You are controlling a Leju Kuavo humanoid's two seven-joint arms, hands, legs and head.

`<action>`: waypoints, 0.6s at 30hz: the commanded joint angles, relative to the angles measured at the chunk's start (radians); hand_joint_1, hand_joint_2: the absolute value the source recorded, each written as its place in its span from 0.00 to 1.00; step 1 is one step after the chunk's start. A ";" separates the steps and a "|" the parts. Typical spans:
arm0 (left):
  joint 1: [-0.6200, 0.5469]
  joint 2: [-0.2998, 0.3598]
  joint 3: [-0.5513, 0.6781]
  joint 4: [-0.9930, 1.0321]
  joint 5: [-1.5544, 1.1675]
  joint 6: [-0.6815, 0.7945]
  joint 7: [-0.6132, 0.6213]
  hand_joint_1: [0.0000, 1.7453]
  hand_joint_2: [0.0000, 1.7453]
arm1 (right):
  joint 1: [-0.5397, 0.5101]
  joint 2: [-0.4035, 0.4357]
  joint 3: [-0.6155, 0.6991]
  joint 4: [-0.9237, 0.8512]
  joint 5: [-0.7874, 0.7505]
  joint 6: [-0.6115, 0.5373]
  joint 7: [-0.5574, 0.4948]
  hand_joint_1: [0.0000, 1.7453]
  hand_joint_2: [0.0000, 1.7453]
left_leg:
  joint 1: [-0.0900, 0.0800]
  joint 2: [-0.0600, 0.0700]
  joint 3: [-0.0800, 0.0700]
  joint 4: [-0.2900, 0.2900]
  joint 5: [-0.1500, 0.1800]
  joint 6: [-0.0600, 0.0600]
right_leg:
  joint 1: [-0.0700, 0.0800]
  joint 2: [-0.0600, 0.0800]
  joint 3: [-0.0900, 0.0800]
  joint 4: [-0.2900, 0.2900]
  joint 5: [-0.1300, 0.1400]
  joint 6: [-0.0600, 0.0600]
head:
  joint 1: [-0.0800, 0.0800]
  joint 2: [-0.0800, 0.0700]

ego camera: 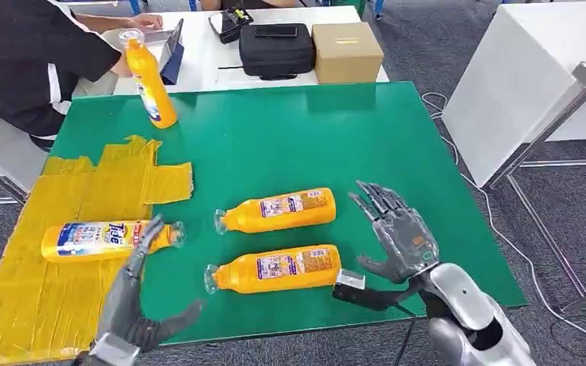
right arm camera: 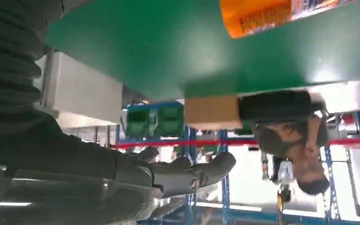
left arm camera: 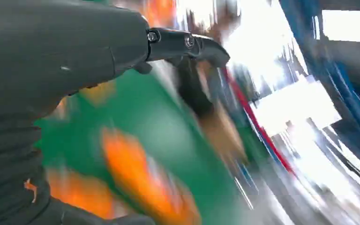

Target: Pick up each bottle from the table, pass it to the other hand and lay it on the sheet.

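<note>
I am holding my right hand (ego camera: pixel 397 232) spread and empty at lower right, beside two lying bottles (ego camera: pixel 275 268). My left hand (ego camera: pixel 133 293) is hovering spread, lower left. Smooth, rigid plastic; I'd grasp mid-body.

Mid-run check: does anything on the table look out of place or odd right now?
One bottle stands upright at the table's far left edge with a person's hand on it; the other three lie flat. The yellow sheet's edge is ragged. No spills.

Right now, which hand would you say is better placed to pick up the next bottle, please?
Right hand: open beside the two bottles on the green table, nearest one. Left hand is by the sheet.
</note>
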 commanded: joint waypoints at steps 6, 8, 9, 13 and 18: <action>0.123 0.088 0.085 -0.118 0.143 -0.103 -0.064 0.00 1.00 | -0.474 0.004 0.246 0.471 -0.112 0.016 0.052 0.00 1.00 | 0.001 0.003 0.004 0.000 0.000 -0.002 | 0.000 0.005 0.001 0.000 0.001 -0.001 | 0.000 0.000; 0.127 0.106 0.072 -0.108 0.142 -0.071 -0.060 0.00 1.00 | -0.495 0.020 0.261 0.504 -0.111 -0.003 0.064 0.00 1.00 | 0.001 0.004 0.005 -0.001 -0.001 -0.003 | 0.000 0.006 0.002 0.000 0.001 -0.001 | 0.000 0.000; 0.127 0.108 0.070 -0.107 0.144 -0.067 -0.058 0.00 1.00 | -0.499 0.022 0.264 0.510 -0.111 -0.003 0.065 0.00 1.00 | 0.001 0.003 0.005 -0.001 0.000 -0.002 | 0.000 0.005 0.002 0.000 0.001 -0.001 | -0.001 0.000; 0.132 0.125 0.057 -0.091 0.147 -0.042 -0.055 0.00 1.00 | -0.519 0.044 0.288 0.555 -0.101 0.001 0.083 0.00 1.00 | 0.001 0.002 0.005 -0.001 0.000 -0.003 | 0.000 0.004 0.003 0.000 0.000 -0.001 | 0.000 0.000; 0.109 0.130 0.029 -0.063 0.106 0.009 -0.013 0.00 1.00 | -0.514 0.063 0.315 0.603 -0.093 0.021 0.098 0.00 1.00 | 0.001 0.001 0.005 -0.002 0.000 -0.002 | 0.000 0.002 0.003 -0.001 0.001 -0.001 | 0.000 0.000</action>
